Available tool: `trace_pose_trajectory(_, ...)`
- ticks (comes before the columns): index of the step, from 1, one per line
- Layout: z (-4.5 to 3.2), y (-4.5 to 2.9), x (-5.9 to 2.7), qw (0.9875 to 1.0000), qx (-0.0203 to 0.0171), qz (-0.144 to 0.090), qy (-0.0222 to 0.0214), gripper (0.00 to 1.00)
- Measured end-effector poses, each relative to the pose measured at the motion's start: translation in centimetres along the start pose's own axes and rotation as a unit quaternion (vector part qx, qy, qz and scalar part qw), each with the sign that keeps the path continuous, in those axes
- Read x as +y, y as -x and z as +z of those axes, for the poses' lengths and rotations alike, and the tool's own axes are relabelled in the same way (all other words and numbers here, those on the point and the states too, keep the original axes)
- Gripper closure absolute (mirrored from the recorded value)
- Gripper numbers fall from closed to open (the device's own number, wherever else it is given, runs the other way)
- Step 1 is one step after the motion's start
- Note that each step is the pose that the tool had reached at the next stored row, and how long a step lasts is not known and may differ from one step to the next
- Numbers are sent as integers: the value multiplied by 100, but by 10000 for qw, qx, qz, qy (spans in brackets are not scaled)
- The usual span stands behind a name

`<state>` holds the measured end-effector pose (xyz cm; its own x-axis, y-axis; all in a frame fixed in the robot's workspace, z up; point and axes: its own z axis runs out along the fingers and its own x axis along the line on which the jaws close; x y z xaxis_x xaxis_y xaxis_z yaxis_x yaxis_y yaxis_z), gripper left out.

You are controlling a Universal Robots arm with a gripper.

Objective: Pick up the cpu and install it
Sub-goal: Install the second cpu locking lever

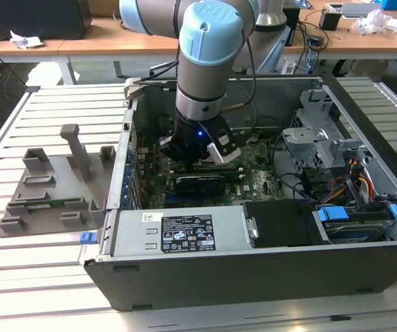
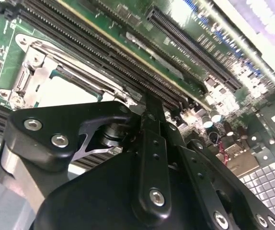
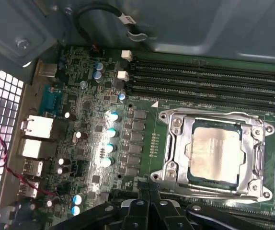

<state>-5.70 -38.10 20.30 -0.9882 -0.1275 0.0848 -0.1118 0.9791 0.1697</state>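
Observation:
The cpu (image 3: 214, 154), a silvery square chip, lies flat inside the socket frame (image 3: 175, 143) on the green motherboard (image 3: 142, 139); the metal bracket surrounds it. In the second wrist view the cpu (image 2: 63, 93) is a pale patch within the socket frame (image 2: 29, 64). My gripper (image 3: 150, 190) hovers just beside the socket, apart from the chip, its black fingers pressed together with nothing between them. In the exterior view the gripper (image 1: 197, 159) is low inside the open computer case (image 1: 254, 277), above the board.
Long black memory slots (image 3: 209, 79) run beside the socket. Capacitors (image 3: 109, 139) and rear ports (image 3: 37, 127) stand on the board's other side. Case walls, a drive cage (image 1: 316, 138) and power supply (image 1: 181, 232) hem in the arm. A grey fixture (image 1: 50, 187) sits outside the case.

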Motion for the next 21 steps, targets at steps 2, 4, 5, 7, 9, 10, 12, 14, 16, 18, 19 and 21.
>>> trace_pose_trajectory(2,21,3,15,10000,-1,-2,16,89)
trace_pose_trajectory(4,56,9,33,10000,-1,-3,28,89)
trace_pose_trajectory(5,68,12,40,10000,-4,-3,34,89)
trace_pose_trajectory(7,77,14,55,10000,-4,-4,41,89)
trace_pose_trajectory(9,76,15,60,10000,-6,-5,44,89)
trace_pose_trajectory(10,75,15,61,10000,-6,-5,45,89)
trace_pose_trajectory(12,68,14,61,10000,-6,-5,43,89)
trace_pose_trajectory(14,46,13,66,10000,-7,-5,46,89)
trace_pose_trajectory(16,44,16,65,10000,-5,-6,57,89)
trace_pose_trajectory(18,52,40,60,10000,17,-4,89,89)
trace_pose_trajectory(19,58,56,57,9999,28,-4,101,89)
trace_pose_trajectory(21,70,90,49,9999,54,1,119,89)
